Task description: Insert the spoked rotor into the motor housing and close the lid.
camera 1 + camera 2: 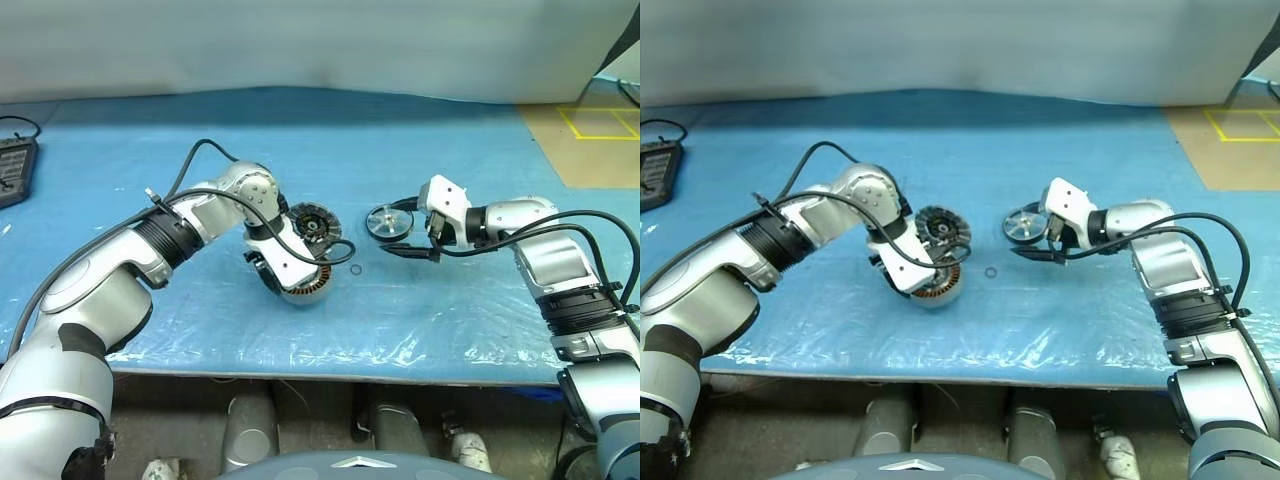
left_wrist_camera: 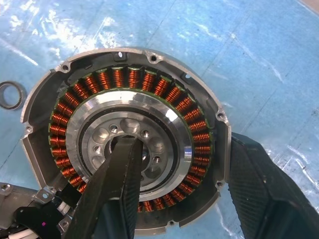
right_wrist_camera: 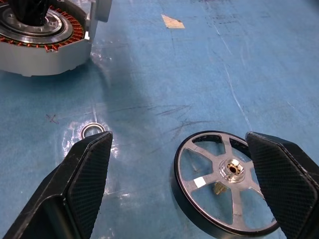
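The left tool [image 1: 300, 275] grasps the housing [image 2: 124, 149], one finger in its hub, one outside its wall. The right tool [image 3: 174, 184], released wide, hovers over the rotor [image 3: 224, 181] lying on the bench [image 1: 450, 320]. The lid [image 1: 310, 225] lies just behind the housing. Next, the right tool likely must close on the rotor.

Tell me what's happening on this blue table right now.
The left gripper is clamped on the motor housing, one finger in its hub and one outside the wall. The housing's copper windings are exposed, with nothing in it yet. The ribbed lid lies just behind it. The right gripper hangs open by the spoked rotor, which lies flat on the table. A small ring lies between them.
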`<state>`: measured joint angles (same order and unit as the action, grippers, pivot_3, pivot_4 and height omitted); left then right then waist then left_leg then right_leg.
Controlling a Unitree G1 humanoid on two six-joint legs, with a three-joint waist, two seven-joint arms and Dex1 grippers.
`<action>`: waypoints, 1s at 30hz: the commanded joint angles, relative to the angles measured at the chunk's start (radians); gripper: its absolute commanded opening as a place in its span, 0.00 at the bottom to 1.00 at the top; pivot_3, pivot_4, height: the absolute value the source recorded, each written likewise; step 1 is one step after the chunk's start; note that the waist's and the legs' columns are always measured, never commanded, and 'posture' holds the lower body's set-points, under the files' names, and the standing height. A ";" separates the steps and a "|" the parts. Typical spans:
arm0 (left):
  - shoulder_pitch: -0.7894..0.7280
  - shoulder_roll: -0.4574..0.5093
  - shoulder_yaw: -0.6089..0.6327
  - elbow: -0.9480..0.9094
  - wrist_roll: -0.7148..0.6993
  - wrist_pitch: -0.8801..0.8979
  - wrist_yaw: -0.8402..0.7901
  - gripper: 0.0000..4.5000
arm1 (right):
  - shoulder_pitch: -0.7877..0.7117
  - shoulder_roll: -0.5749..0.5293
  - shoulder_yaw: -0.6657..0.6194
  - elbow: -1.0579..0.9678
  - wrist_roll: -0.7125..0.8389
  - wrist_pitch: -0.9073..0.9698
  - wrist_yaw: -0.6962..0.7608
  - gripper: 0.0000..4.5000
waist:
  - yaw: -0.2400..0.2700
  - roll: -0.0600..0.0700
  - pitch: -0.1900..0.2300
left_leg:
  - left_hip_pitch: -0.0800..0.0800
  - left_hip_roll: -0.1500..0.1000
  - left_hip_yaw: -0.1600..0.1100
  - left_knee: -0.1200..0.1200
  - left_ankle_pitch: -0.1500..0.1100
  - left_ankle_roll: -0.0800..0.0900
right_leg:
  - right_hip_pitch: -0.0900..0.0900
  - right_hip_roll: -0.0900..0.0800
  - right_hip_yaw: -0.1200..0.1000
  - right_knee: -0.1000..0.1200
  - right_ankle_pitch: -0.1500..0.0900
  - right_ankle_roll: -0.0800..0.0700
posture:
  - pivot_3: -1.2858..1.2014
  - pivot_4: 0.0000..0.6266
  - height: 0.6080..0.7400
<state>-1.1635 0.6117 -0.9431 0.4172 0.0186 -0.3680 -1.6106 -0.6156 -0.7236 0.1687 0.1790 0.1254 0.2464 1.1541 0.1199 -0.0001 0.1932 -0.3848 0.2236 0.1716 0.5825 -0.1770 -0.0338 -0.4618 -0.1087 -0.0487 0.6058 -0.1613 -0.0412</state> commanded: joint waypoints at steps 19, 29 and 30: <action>-0.070 0.165 0.022 -0.050 -0.194 0.072 -0.004 0.88 | -0.035 0.007 -0.015 0.009 -0.003 -0.030 -0.002 1.00 | -0.021 0.000 0.000 | 0.001 0.000 0.000 0.000 0.000 -0.001 | 0.000 0.001 0.001 0.001 0.000 0.000 | 0.52 0.24 1.00; -0.017 0.471 0.056 -0.249 -0.592 0.364 -0.004 0.88 | -0.014 0.029 -0.051 -0.004 0.049 0.004 -0.008 1.00 | -0.027 0.001 -0.001 | 0.002 0.001 0.003 -0.001 0.000 -0.003 | -0.002 0.002 0.003 0.002 -0.001 0.001 | 0.52 0.24 1.00; 0.010 0.461 0.105 -0.222 -0.611 0.393 -0.004 0.88 | -0.001 0.040 -0.062 -0.018 0.070 0.020 -0.013 1.00 | -0.027 0.001 -0.001 | 0.003 0.001 0.003 -0.001 0.000 -0.004 | -0.002 0.002 0.004 0.002 -0.001 0.001 | 0.52 0.24 1.00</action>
<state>-1.1761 1.0766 -0.9126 0.1743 -0.5301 -0.0295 -1.6105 -0.6295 -0.6976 0.1502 0.2089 0.1464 0.2486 1.1498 0.0934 0.0012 0.1925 -0.3819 0.2245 0.1749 0.5815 -0.1773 -0.0374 -0.4634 -0.1070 -0.0444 0.6078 -0.1621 -0.0400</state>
